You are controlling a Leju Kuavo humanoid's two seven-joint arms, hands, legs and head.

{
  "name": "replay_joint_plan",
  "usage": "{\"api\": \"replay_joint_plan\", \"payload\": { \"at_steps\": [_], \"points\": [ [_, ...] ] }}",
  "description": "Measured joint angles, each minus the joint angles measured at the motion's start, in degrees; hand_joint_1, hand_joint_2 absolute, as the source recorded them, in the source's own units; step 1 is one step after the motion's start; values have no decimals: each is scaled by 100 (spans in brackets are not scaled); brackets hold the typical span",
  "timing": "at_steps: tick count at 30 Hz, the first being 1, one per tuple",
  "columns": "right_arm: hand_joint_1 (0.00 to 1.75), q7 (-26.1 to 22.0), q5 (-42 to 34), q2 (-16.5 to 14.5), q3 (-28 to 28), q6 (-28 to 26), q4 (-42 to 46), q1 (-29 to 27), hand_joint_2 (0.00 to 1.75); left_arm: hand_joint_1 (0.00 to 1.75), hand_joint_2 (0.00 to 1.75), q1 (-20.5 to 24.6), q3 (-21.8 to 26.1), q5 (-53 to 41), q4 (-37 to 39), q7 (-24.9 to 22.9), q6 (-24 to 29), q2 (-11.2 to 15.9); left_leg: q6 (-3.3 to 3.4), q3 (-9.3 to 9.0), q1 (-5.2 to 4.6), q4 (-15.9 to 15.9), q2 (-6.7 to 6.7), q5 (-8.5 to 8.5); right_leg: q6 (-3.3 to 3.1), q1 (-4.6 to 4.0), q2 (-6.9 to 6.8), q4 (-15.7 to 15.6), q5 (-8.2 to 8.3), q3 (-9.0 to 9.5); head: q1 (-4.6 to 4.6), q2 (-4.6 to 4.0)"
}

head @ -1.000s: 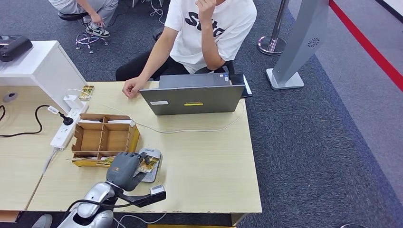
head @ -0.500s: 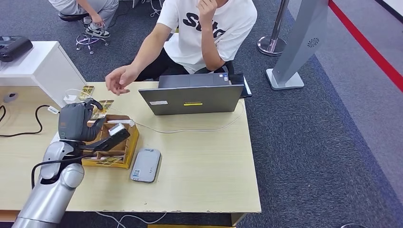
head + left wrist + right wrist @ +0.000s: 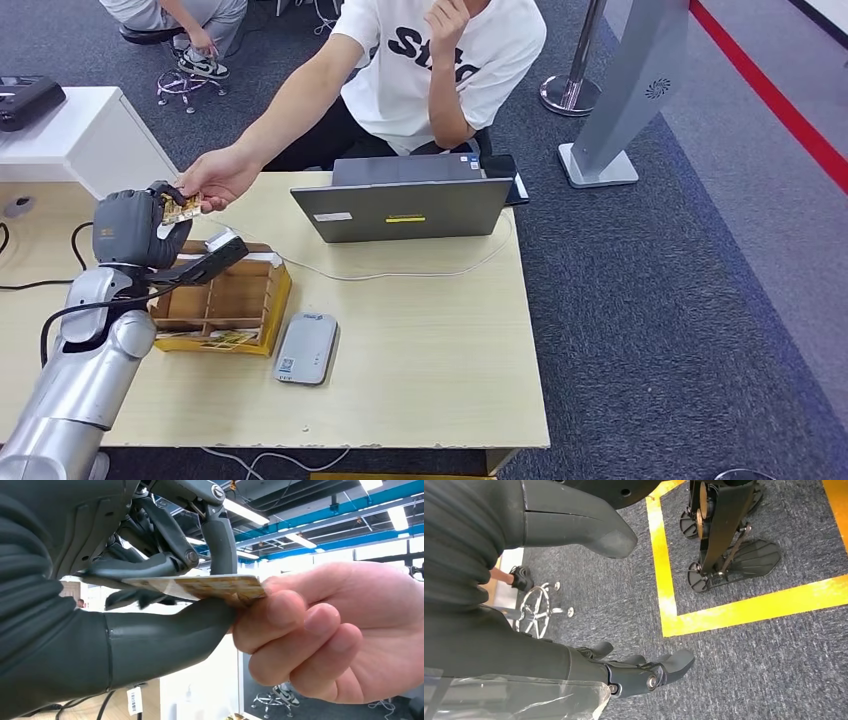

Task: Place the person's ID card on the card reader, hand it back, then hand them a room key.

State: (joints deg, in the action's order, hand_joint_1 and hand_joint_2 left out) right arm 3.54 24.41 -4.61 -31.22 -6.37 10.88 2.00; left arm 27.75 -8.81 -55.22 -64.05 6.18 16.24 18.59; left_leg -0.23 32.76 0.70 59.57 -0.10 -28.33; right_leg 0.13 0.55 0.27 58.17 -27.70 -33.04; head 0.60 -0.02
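Handover in progress above the table's far left edge. We see the left hand (image 3: 128, 228) raised, gripping the card (image 3: 183, 207) between thumb and fingers, and the person's hand (image 3: 214, 176) already pinching the card's free end.

Risks as we judge them:
- If the left hand lets go before the person's pinch is firm, the card drops toward the organiser (image 3: 222, 296) or the cable-strewn left edge of the table.
- If it holds on too long while the person pulls, the card may bend or be yanked askew; the person's fingertips (image 3: 280, 611) sit very close to the robot's thumb (image 3: 165, 630), so contact there is likely.
- The reader (image 3: 306, 347) lies near the table's front edge, well apart from the exchange.

Left hand: closed on the card, thumb beneath, fingers on top, card roughly level.

Right hand (image 3: 644, 672): hanging over carpet, fingers open, nearly straight; it seems to hold nothing, though the view is partial
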Motion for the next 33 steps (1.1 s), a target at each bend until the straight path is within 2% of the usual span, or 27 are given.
{"api": "replay_joint_plan", "payload": {
  "at_steps": [9, 15, 19, 23, 29, 33],
  "points": [
    [0, 73, -4, -14, -3, -77, 0, 0, 175, 0, 175, -406, 39, 135, -190, 253, 382, -49, 2, 3, 1, -1, 1, -2, 0, 0, 0, -1, -1, -5, 0, 0],
    [0, 86, -54, -37, -98, -102, 0, -3, 175, 0, 175, -1069, 68, 389, -955, 618, 685, -235, 2, 4, -2, -1, 2, -4, 0, 1, 0, -3, -1, -6, 0, 0],
    [0, 75, -120, -55, -198, -153, 0, -6, 175, 0, 175, -1682, 61, 859, -1721, 892, 442, -506, 5, 4, -4, -1, 4, -7, 1, 2, 1, -7, -2, -7, 0, 0],
    [0, 58, -161, -75, -289, -179, 0, -10, 175, 0, 175, -2197, 10, 1070, -2330, 919, 211, -752, 9, 6, -4, -1, 7, -11, 2, 2, 1, -9, -3, -9, -1, 1],
    [0, 55, -162, -85, -353, -178, 0, -10, 175, 0, 175, -2395, 2, 1082, -2666, 933, 112, -853, 7, 6, -1, -1, 6, -9, 1, 2, -1, -6, -2, -9, 1, 1],
    [0, 55, -162, -85, -410, -178, 0, -13, 175, 0, 175, -2559, -168, 760, -2773, 931, -106, -860, 7, 5, -1, -1, 6, -9, 1, 2, 0, -5, -1, -9, 0, 0]
  ]
}}
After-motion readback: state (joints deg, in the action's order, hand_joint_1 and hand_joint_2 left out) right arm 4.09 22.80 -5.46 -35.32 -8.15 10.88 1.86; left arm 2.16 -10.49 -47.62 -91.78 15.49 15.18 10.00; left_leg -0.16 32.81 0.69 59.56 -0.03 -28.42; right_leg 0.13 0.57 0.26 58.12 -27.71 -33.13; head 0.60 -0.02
